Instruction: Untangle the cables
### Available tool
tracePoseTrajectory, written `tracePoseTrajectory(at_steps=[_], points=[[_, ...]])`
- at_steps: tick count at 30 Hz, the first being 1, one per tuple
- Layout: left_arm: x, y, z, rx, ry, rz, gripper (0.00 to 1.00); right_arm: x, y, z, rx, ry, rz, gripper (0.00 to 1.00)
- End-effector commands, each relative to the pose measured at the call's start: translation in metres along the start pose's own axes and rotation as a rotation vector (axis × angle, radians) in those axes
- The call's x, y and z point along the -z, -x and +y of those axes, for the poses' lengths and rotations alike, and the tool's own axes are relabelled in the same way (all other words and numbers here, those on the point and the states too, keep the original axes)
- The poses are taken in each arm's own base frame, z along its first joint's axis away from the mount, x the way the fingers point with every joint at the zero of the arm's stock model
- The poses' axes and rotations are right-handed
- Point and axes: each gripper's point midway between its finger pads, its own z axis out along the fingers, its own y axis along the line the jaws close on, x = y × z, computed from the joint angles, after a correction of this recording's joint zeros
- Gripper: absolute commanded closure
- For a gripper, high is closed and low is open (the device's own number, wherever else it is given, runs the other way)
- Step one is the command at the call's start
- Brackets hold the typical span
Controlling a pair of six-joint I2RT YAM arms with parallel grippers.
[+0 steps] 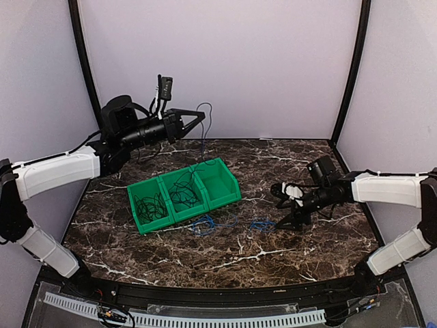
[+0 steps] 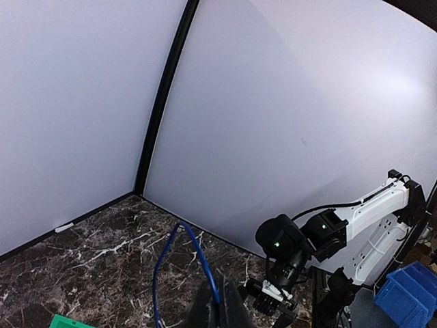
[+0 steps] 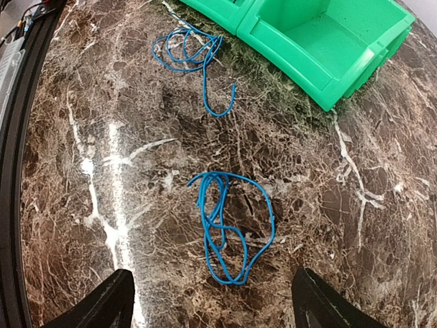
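My left gripper (image 1: 201,118) is raised above the back left of the table, shut on a blue cable (image 1: 203,140) that arches over the fingers and hangs down toward the green bin (image 1: 231,198). In the left wrist view the shut fingers (image 2: 235,307) pinch that blue cable (image 2: 198,256). Black cables fill the bin's left (image 1: 150,206) and middle (image 1: 183,194) compartments; the right compartment is bare. Two loose blue coils lie in front of the bin (image 1: 205,224) (image 1: 261,223). My right gripper (image 1: 287,221) is open low over the nearer coil (image 3: 229,225), its fingers (image 3: 102,301) wide apart.
The second blue coil (image 3: 188,51) lies by the bin's front wall (image 3: 321,89). White walls with black corner posts (image 1: 82,61) close in the back and sides. The right arm (image 2: 300,246) shows across the table in the left wrist view.
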Motion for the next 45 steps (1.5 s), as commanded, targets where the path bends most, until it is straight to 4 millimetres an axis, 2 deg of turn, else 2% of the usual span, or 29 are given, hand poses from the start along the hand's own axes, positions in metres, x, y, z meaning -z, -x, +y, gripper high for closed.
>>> tracePoseTrajectory(at_steps=[1,7,11,15,20,21,28,31,34,35,36,37,42,45], points=[[-0.008,0.024,-0.019,0.014,-0.098,-0.042,1.0,0.001,0.009,-0.004,0.029,-0.014,-0.003,0.19],[-0.002,0.01,0.007,-0.019,0.051,-0.02,1.0,0.001,0.009,-0.004,0.032,-0.017,-0.004,0.19],[0.014,-0.017,0.034,0.034,0.145,0.022,1.0,-0.001,0.008,-0.004,0.032,-0.012,0.004,0.19],[0.029,-0.048,0.049,0.081,0.171,0.046,1.0,-0.003,0.007,-0.002,0.036,-0.005,0.014,0.19],[0.043,-0.062,0.062,0.087,0.251,0.057,1.0,-0.003,0.006,-0.002,0.041,-0.01,0.021,0.19],[0.048,-0.07,0.069,0.089,0.296,0.076,1.0,-0.002,0.006,-0.001,0.043,-0.012,0.019,0.19],[0.094,-0.077,0.088,0.018,0.546,0.143,1.0,-0.002,0.007,-0.001,0.047,-0.012,0.018,0.19],[0.121,-0.071,0.096,-0.019,0.675,0.143,1.0,-0.003,0.007,0.0,0.049,-0.007,0.019,0.19],[0.137,-0.066,0.107,-0.042,0.781,0.16,1.0,-0.004,0.007,0.001,0.051,-0.004,0.022,0.19],[0.141,-0.074,0.114,-0.038,0.82,0.197,1.0,-0.004,0.007,0.001,0.053,-0.003,0.023,0.19],[0.141,-0.073,0.116,-0.041,0.832,0.206,1.0,-0.005,0.007,0.001,0.054,-0.002,0.024,0.19],[0.142,-0.082,0.121,-0.033,0.852,0.24,1.0,-0.005,0.007,0.001,0.055,-0.003,0.026,0.19],[0.139,-0.1,0.132,0.001,0.876,0.286,1.0,-0.004,0.006,0.001,0.057,-0.012,0.029,0.19],[0.131,-0.114,0.137,0.033,0.854,0.306,1.0,-0.003,0.006,0.001,0.059,-0.015,0.028,0.19]])
